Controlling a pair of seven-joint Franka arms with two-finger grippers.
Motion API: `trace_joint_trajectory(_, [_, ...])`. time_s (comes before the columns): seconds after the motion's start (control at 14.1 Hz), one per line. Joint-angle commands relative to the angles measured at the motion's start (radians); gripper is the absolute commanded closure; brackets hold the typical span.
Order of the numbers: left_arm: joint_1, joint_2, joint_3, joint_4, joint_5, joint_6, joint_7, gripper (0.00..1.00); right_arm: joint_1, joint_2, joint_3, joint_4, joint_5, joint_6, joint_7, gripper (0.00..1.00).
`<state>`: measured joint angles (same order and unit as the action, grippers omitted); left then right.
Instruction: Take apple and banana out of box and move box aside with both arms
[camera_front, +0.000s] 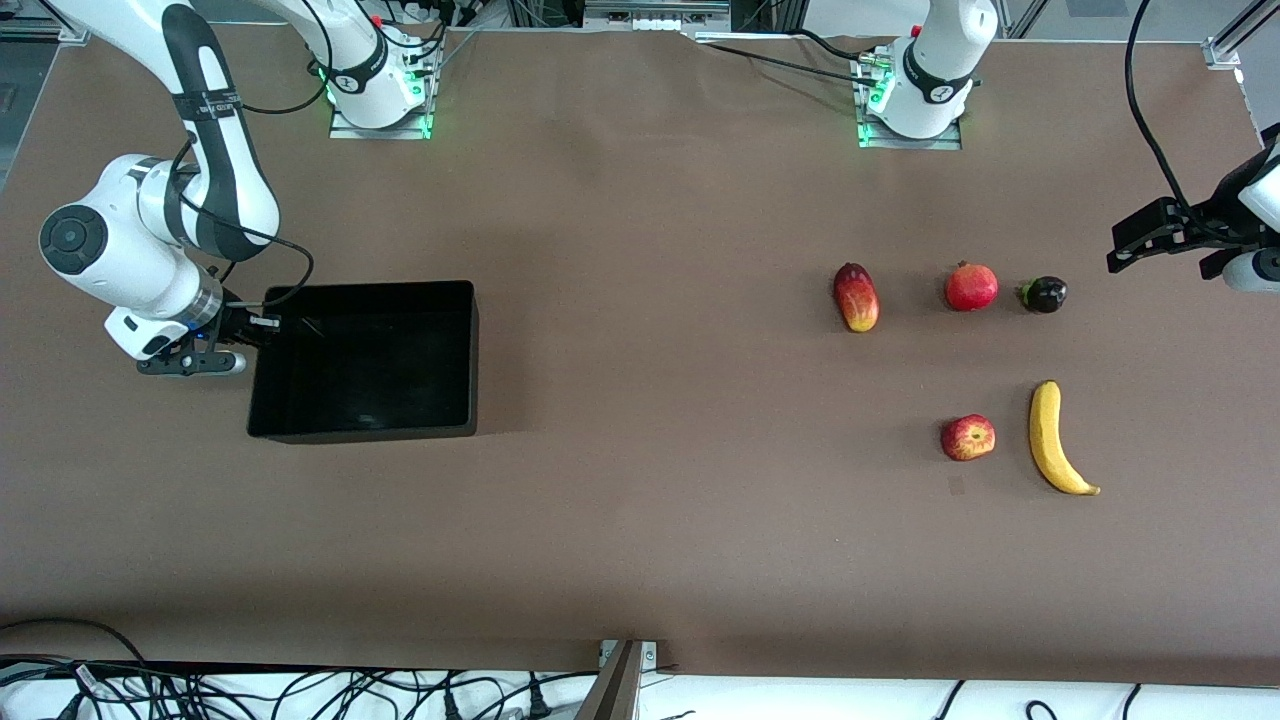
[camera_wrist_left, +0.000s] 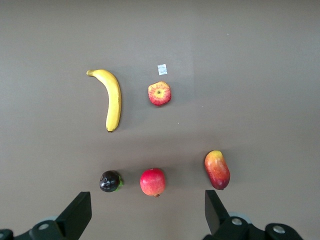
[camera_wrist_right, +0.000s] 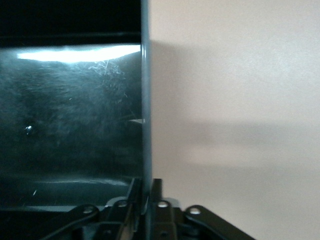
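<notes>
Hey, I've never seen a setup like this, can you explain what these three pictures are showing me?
Two white robot arms work at a brown table. One picture looks down from above; the other two come from cameras on each arm's wrist.

The right gripper has its fingers around the wall of a shallow glossy black plastic tray.

The left gripper hangs open over the fruit: a long curved yellow banana, a small red-and-yellow apple, an oblong red-yellow mango, a round red pomegranate and a small dark round fruit.
</notes>
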<state>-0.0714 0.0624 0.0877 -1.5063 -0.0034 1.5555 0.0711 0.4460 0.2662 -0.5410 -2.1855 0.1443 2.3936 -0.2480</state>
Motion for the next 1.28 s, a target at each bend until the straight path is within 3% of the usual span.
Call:
trace_joint_trajectory(0.0, [-0.001,-0.013,-0.026,0.014,0.019,-0.023,-0.048,0.00,0.013,-0.053,-0.019,0.033,-0.012,-0.100,-0.022,0.00])
trace_joint_trajectory(0.35, [-0.001,-0.021,-0.026,0.003,0.020,-0.021,-0.051,0.00,0.013,-0.053,-0.039,0.396,-0.101,-0.552,-0.022,0.00])
trace_joint_trajectory(0.57, [-0.001,-0.021,-0.025,-0.005,0.022,-0.023,-0.063,0.00,0.011,-0.056,-0.080,0.545,-0.088,-0.684,-0.029,0.00])
trace_joint_trajectory(0.85, [0.004,-0.024,-0.026,-0.005,0.019,-0.021,-0.067,0.00,0.013,-0.051,-0.074,0.751,-0.103,-0.882,-0.023,0.00])
trace_joint_trajectory(1.06, [0.005,-0.026,-0.026,-0.006,0.019,-0.021,-0.079,0.00,0.011,-0.050,-0.067,0.762,-0.109,-0.890,-0.022,0.00])
trace_joint_trajectory(1.13, [0.005,-0.027,-0.026,-0.006,0.019,-0.021,-0.085,0.00,0.002,-0.056,-0.045,0.751,-0.112,-0.889,-0.019,0.00])
trace_joint_trajectory(1.2, [0.005,-0.027,-0.026,-0.005,0.017,-0.021,-0.088,0.00,-0.060,-0.062,0.019,0.748,-0.118,-0.881,-0.020,0.00])
